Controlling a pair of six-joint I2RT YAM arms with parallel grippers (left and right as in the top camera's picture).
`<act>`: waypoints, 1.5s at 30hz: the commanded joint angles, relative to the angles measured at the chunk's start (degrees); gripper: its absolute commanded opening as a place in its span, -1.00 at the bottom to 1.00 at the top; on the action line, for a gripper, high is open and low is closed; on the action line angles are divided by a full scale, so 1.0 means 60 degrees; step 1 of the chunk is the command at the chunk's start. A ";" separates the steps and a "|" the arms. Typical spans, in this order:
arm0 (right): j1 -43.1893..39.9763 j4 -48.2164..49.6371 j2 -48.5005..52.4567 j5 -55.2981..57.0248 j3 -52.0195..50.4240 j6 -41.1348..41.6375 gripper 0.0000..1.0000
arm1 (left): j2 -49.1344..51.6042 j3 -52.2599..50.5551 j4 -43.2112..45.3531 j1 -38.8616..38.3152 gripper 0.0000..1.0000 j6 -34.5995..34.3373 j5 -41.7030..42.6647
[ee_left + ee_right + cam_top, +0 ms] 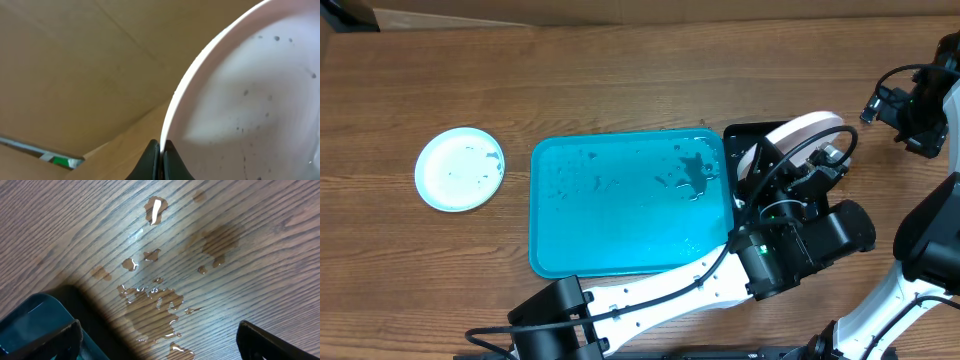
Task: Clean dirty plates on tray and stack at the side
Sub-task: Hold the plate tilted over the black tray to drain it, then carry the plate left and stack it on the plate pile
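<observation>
Left pincer (161, 152) is clamped on the rim of a round white speckled plate (250, 100), tilted at the right edge of the turquoise rectangular plastic tray (620, 240). Right pincer (157, 340) gapes wide, empty, over the wet wooden desk (240, 220).

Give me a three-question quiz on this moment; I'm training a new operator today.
1. True or false: a plate lies on the turquoise tray.
2. Which gripper holds the white plate? A left, B right, C neither.
3. Fill in: the blue-rimmed plate lies on the ____, left of the tray.
Key: 1 false, only wet spots show on it. 2 A, the left gripper is shut on its rim. 3 table.
</observation>
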 commanded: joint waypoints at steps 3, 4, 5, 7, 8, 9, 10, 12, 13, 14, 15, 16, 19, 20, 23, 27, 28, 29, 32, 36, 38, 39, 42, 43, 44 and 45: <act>0.0011 0.0025 -0.0248 -0.0004 0.0109 0.0040 1.00 | -0.0025 0.0204 0.0073 -0.0047 -0.92 -0.0306 -0.0051; 0.0011 0.0025 -0.0248 -0.0004 0.0109 0.0040 1.00 | -0.0025 0.0204 0.0113 0.0022 -0.92 -0.0521 0.0109; 0.0011 0.0025 -0.0248 -0.0004 0.0109 0.0040 1.00 | -0.0025 0.0204 0.0084 0.0036 -0.92 -0.0630 0.0386; 0.0011 0.0025 -0.0244 -0.0004 0.0109 0.0040 1.00 | -0.0025 0.0204 -0.0160 0.0033 -0.92 -0.0648 0.1082; 0.0011 0.0025 -0.0244 -0.0004 0.0109 0.0040 1.00 | -0.0025 0.0204 -0.0324 0.0015 -0.92 -0.0772 0.1260; 0.0011 0.0025 -0.0244 -0.0004 0.0109 0.0040 1.00 | -0.0025 0.0204 -0.0525 0.0015 -0.92 -0.1038 0.1373; 0.0011 0.0025 -0.0248 -0.0004 0.0109 0.0040 1.00 | -0.0025 0.0204 -0.0780 0.0015 -0.92 -0.1483 0.1504; 0.0011 0.0025 -0.0248 -0.0004 0.0109 0.0040 1.00 | -0.0025 0.0204 -0.1475 0.0084 -0.92 -0.2616 0.2120; 0.0011 0.0025 -0.0248 -0.0004 0.0109 0.0040 1.00 | -0.0025 0.0204 -0.1902 0.0149 -0.92 -0.3253 0.2747; 0.0011 0.0025 -0.0248 -0.0004 0.0109 0.0040 1.00 | -0.0025 0.0204 -0.2284 0.0251 -0.92 -0.3781 0.3475; 0.0011 0.0025 -0.0248 -0.0004 0.0109 0.0040 1.00 | -0.0025 0.0204 -0.2572 0.0368 -0.92 -0.4167 0.4178; 0.0011 0.0025 -0.0248 -0.0004 0.0109 0.0040 1.00 | -0.0025 0.0204 -0.2849 0.0535 -0.92 -0.4506 0.4991; 0.0011 0.0025 -0.0248 -0.0004 0.0109 0.0040 1.00 | -0.0029 0.0204 -0.3483 0.1282 -0.92 -0.5293 0.6881; 0.0011 0.0025 -0.0248 -0.0004 0.0109 0.0040 1.00 | -0.0029 0.0204 -0.3639 0.1596 -0.92 -0.5566 0.7373; 0.0011 0.0025 -0.0248 -0.0004 0.0109 0.0040 1.00 | -0.0029 0.0204 -0.4044 0.2667 -0.91 -0.6164 0.8990; 0.0011 0.0025 -0.0248 -0.0004 0.0109 0.0040 1.00 | -0.0029 0.0204 -0.4364 0.4852 -0.92 -0.6728 1.2637; 0.0011 0.0025 -0.0248 -0.0004 0.0109 0.0040 1.00 | -0.0029 0.0204 -0.4444 0.5421 -0.92 -0.6787 1.3570; 0.0011 0.0025 -0.0248 -0.0004 0.0109 0.0040 1.00 | -0.0029 0.0204 -0.4546 0.5945 -0.92 -0.6845 1.4309; 0.0011 0.0025 -0.0248 -0.0004 0.0109 0.0040 1.00 | -0.0025 0.0204 -0.5034 0.7592 -0.92 -0.6892 1.6211; 0.0011 0.0025 -0.0248 -0.0004 0.0109 0.0040 1.00 | -0.0025 0.0204 -0.6175 1.0003 -0.92 -0.6874 1.6877; 0.0011 0.0025 -0.0248 -0.0004 0.0109 0.0040 1.00 | -0.0025 0.0200 -0.6757 1.1034 -0.92 -0.6728 1.6786; 0.0011 0.0025 -0.0248 -0.0004 0.0109 0.0040 1.00 | -0.0025 0.0193 -0.6972 1.1464 -0.92 -0.6586 1.6772; 0.0011 0.0025 -0.0244 -0.0004 0.0109 0.0040 1.00 | -0.0025 0.0186 -0.7617 1.2794 -0.92 -0.6382 1.6677; 0.0011 0.0025 -0.0248 -0.0004 0.0109 0.0040 1.00 | -0.0025 0.0186 -0.7868 1.3355 -0.91 -0.6379 1.6469; 0.0011 0.0025 -0.0248 -0.0004 0.0109 0.0040 1.00 | -0.0025 0.0186 -0.8025 1.3759 -0.92 -0.6379 1.6236; 0.0011 0.0025 -0.0244 -0.0004 0.0109 0.0040 1.00 | -0.0025 0.0186 -0.8200 1.4258 -0.92 -0.6382 1.5890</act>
